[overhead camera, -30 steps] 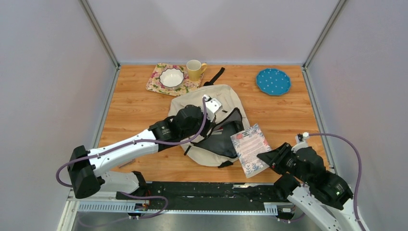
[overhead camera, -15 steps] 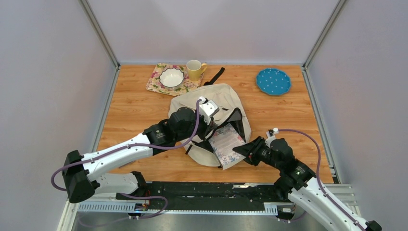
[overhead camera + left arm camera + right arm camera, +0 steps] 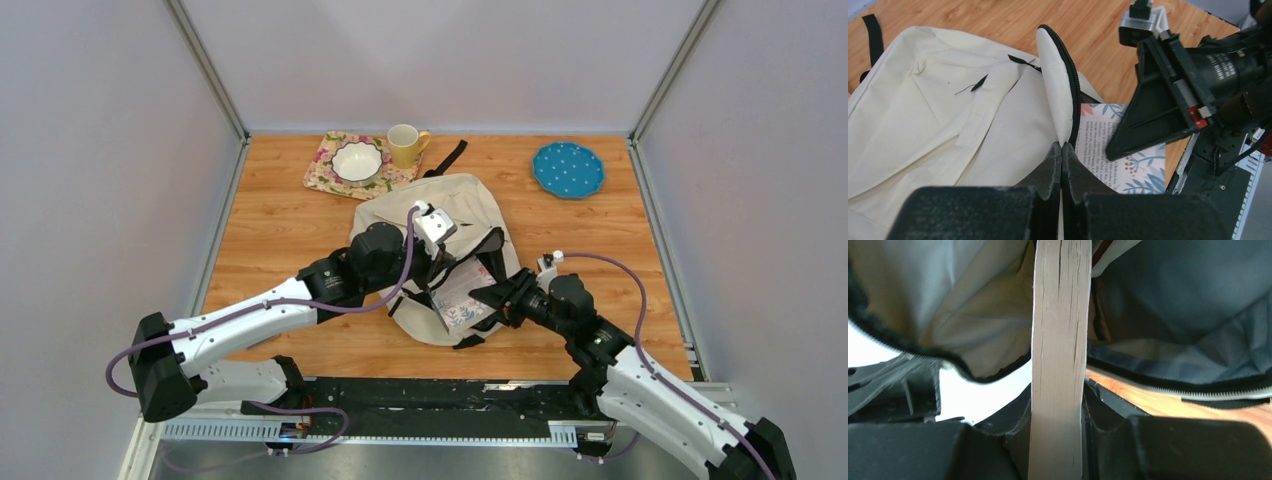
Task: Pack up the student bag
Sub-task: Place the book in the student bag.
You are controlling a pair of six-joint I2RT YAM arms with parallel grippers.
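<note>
Table (image 3: 280, 215) bears the bag (image 3: 470, 200) at its middle, mouth toward the arms. The left gripper (image 3: 1061, 148) is pressed together on the bag's zipper rim, holding it up. The right gripper (image 3: 492, 297) pinches a book (image 3: 458, 300), whose far end is inside the mouth.

1x bag (image 3: 455, 200), book (image 3: 458, 297), bowl (image 3: 357, 160), mug (image 3: 403, 146), plate (image 3: 568, 169)

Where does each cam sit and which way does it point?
Top external: high behind the bases, looking down at the table; left arm, right arm whole, student bag central.
Left wrist: on the left arm, facing along left gripper, shut on the bag's flap; book beyond.
Right wrist: facing along right gripper, clamping the book edge-on, into the open bag.
Shared: bag and book in all three.
</note>
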